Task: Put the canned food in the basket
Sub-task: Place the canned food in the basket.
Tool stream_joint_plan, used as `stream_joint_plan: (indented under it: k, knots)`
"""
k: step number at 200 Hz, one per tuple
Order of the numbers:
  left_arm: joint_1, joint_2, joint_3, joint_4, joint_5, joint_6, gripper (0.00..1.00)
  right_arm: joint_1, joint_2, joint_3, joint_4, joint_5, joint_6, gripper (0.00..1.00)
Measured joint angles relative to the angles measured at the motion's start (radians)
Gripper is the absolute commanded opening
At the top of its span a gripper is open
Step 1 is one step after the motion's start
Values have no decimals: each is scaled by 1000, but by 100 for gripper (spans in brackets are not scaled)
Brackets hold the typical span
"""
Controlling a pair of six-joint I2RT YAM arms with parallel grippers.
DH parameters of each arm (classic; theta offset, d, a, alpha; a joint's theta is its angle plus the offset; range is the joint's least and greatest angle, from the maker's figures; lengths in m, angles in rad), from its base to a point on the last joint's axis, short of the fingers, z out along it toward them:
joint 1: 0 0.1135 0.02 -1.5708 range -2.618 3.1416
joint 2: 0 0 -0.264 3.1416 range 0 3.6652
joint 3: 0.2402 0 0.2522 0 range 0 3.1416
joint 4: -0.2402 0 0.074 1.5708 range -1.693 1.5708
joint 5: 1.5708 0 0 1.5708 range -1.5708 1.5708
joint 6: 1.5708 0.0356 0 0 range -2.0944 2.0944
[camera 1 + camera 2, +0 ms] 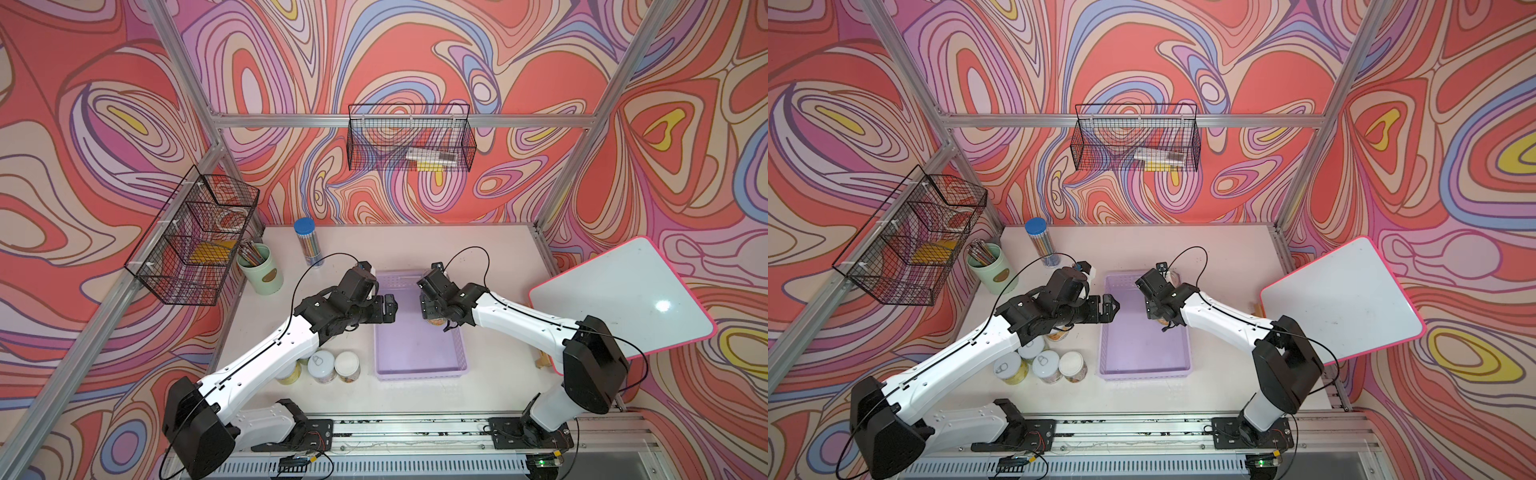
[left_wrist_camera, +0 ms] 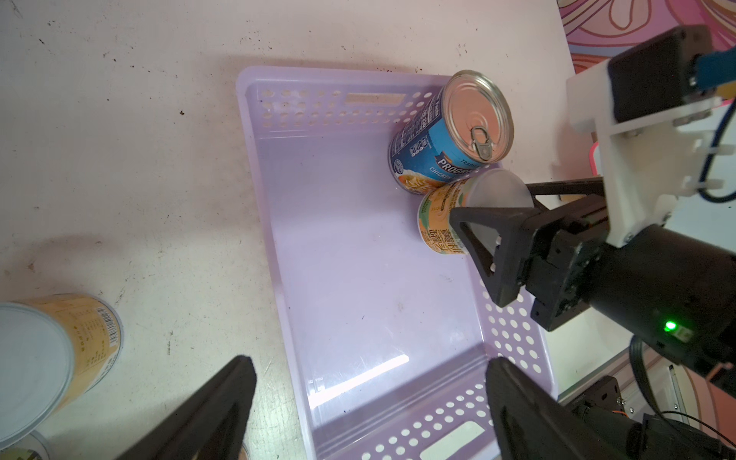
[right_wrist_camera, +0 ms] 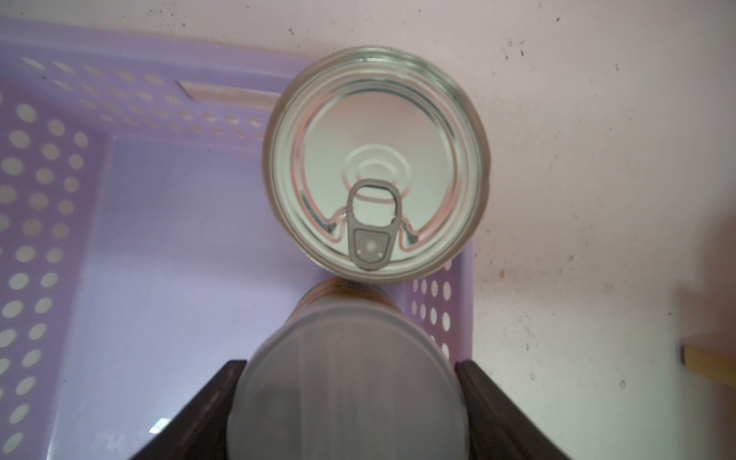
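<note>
In the lilac slotted plastic basket (image 2: 310, 107) the right fingers (image 3: 199, 418) clamp a white-lidded yellow tin (image 2: 438, 223) (beside a blue-labelled can (image 2: 430, 151)); the left fingers (image 2: 223, 398) gape, empty.

Cans (image 1: 1072, 364) stand on the table (image 1: 1237, 266) left of the basket (image 1: 1142, 353).

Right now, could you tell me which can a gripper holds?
The white-lidded can in the right gripper, beside the blue-labelled can in the basket; the other cans stand ungripped.
</note>
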Motion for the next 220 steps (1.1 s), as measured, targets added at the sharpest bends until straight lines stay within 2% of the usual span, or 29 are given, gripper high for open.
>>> stream_joint_plan:
  k: [102,122,162,220]
  knots:
    - [-5,5,0,6,0,8,95,-7,70,-22,66,45,-19,60]
    - [-5,10,0,6,0,7,95,-7,71,-26,73,58,-19,64]
    - [-5,14,-1,6,0,8,95,-7,72,-26,77,65,-19,80]
    - [-5,22,-2,6,0,7,95,-14,72,-27,108,105,-22,87]
